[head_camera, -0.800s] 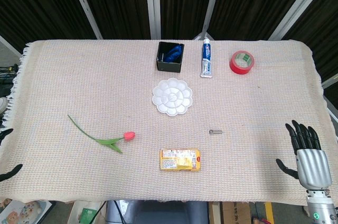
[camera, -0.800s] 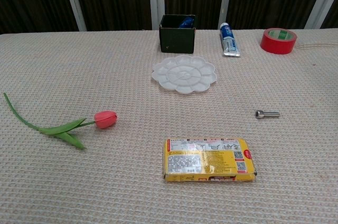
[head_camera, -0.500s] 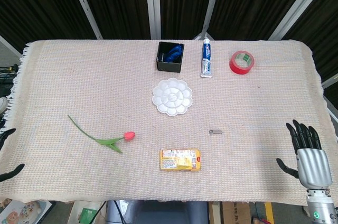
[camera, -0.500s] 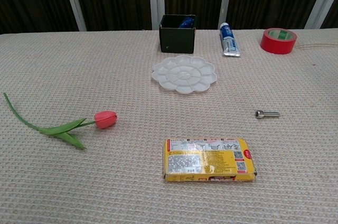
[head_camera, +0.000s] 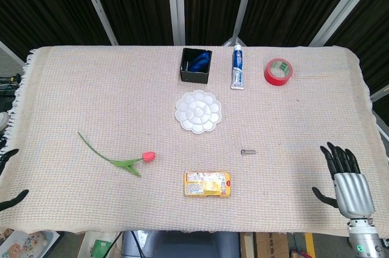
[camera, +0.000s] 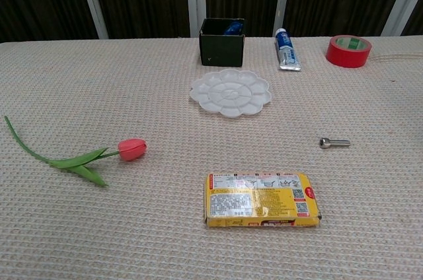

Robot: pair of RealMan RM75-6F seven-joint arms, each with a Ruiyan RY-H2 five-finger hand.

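My right hand (head_camera: 344, 177) hovers over the table's near right corner in the head view, fingers spread and holding nothing. The small metal bolt (head_camera: 245, 151) (camera: 334, 142) is the thing nearest to it, well to its left. Of my left hand (head_camera: 7, 179) only dark fingertips show at the left edge, apart and empty. A yellow packet (head_camera: 207, 184) (camera: 262, 199) lies at the front middle. A pink tulip (head_camera: 118, 158) (camera: 86, 155) with a green stem lies to the left. Neither hand appears in the chest view.
A white flower-shaped palette (head_camera: 198, 111) (camera: 230, 92) sits mid-table. Behind it stand a black box (head_camera: 196, 66) (camera: 222, 41) with something blue inside, a toothpaste tube (head_camera: 237, 69) (camera: 287, 49) and a red tape roll (head_camera: 278, 72) (camera: 348, 51). A woven cloth (head_camera: 91, 100) covers the table.
My right hand has shifted slightly left and toward the near edge. The objects on the table have not moved.
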